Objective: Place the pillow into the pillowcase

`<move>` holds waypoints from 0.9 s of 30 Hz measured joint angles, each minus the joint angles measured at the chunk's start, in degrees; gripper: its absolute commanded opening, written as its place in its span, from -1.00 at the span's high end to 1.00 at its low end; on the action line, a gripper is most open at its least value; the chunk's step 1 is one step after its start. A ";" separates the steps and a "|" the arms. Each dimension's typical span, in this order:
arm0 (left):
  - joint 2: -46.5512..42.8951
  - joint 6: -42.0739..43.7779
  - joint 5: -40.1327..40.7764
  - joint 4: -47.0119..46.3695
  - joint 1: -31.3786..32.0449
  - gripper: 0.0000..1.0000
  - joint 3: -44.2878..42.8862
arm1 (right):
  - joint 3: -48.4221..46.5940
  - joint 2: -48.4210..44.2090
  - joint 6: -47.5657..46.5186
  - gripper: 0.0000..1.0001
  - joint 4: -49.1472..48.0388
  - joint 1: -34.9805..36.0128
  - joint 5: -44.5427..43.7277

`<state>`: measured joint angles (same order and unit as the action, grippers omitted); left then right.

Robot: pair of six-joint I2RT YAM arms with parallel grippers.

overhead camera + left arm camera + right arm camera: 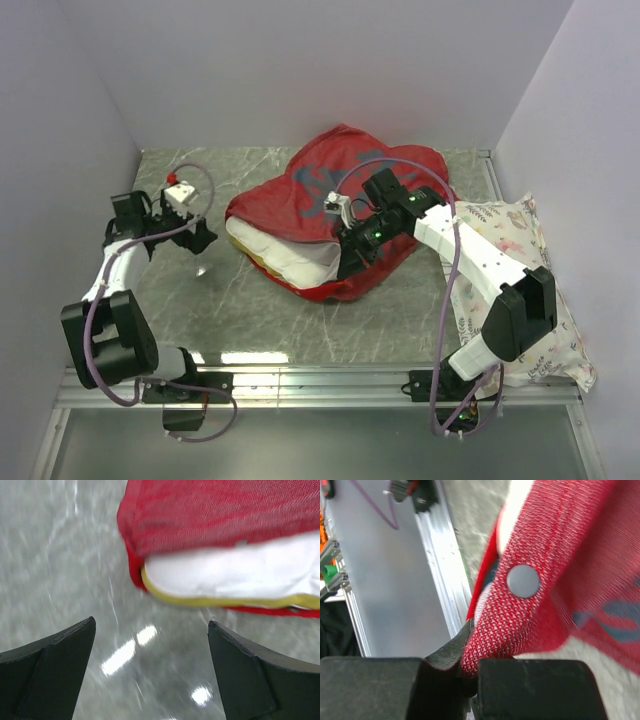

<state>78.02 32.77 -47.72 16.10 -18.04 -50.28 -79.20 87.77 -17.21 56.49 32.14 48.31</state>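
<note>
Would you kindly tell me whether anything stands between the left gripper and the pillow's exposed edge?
Nothing visible does. Only table lies between the open left gripper and the pillow, whose yellow-trimmed edge pokes from the pillowcase. The right gripper pinches the pillowcase hem.

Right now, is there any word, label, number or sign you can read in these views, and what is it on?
None can be read.
The pillowcase carries blue-grey printed marks, too blurred to read as letters.
Its grey snap button is blank.
The floral pillow shows only small prints; no words can be made out.
</note>
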 measured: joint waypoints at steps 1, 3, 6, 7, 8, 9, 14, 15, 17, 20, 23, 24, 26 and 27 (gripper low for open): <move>0.09 0.33 0.37 -3.17 1.81 -0.98 0.46 | 0.63 0.00 -0.04 1.00 0.13 -0.85 -0.37; 0.17 0.74 1.25 -8.76 4.81 -0.99 2.19 | 1.46 0.00 0.00 1.00 0.09 -2.01 -0.85; 0.13 1.09 2.36 -15.87 9.42 -0.99 5.79 | 1.84 -0.07 0.22 1.00 0.09 -2.78 -0.96; 0.00 1.20 2.71 -17.75 11.15 -0.99 7.10 | 1.84 -0.11 0.24 1.00 0.07 -2.78 -0.94; -0.24 1.29 3.17 -19.43 12.87 -0.99 8.41 | 1.84 -0.15 0.24 1.00 0.09 -2.78 -0.90; -0.48 1.46 3.72 -21.22 14.67 -0.99 9.66 | 1.84 -0.17 0.24 1.00 0.09 -2.71 -0.85; -0.94 1.05 10.23 -30.58 24.92 -0.99 13.22 | 1.84 -0.20 0.20 1.00 0.15 -2.67 -0.61; -0.81 0.63 12.07 -32.35 26.38 -0.99 13.22 | 1.84 -0.22 0.20 1.00 0.15 -2.67 -0.46; 0.02 -0.33 15.52 -36.00 28.00 -0.99 13.11 | 1.86 -0.33 0.17 1.00 0.17 -2.67 -0.22; 3.06 -1.20 21.11 -40.00 28.57 -0.94 12.11 | 1.90 -0.83 -0.04 1.00 0.31 -2.69 0.39; 8.46 -1.51 26.58 -41.00 28.39 -0.87 8.79 | 1.90 -1.42 -0.31 1.00 0.63 -3.30 1.38; 10.75 -1.46 27.74 -41.35 28.04 -0.86 7.39 | 1.90 -1.62 -0.37 1.00 0.81 -4.02 1.88; 15.10 -1.53 28.76 -41.62 26.56 -0.83 4.83 | 1.86 -1.95 -0.48 1.00 0.94 -6.23 2.60; 16.87 -1.73 28.74 -41.72 25.59 -0.81 3.74 | 1.81 -2.03 -0.50 1.00 0.92 -7.54 2.91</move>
<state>94.89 31.05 -18.98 -25.63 7.55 -46.54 -77.38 85.73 -17.72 57.41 24.60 51.22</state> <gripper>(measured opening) 0.922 0.035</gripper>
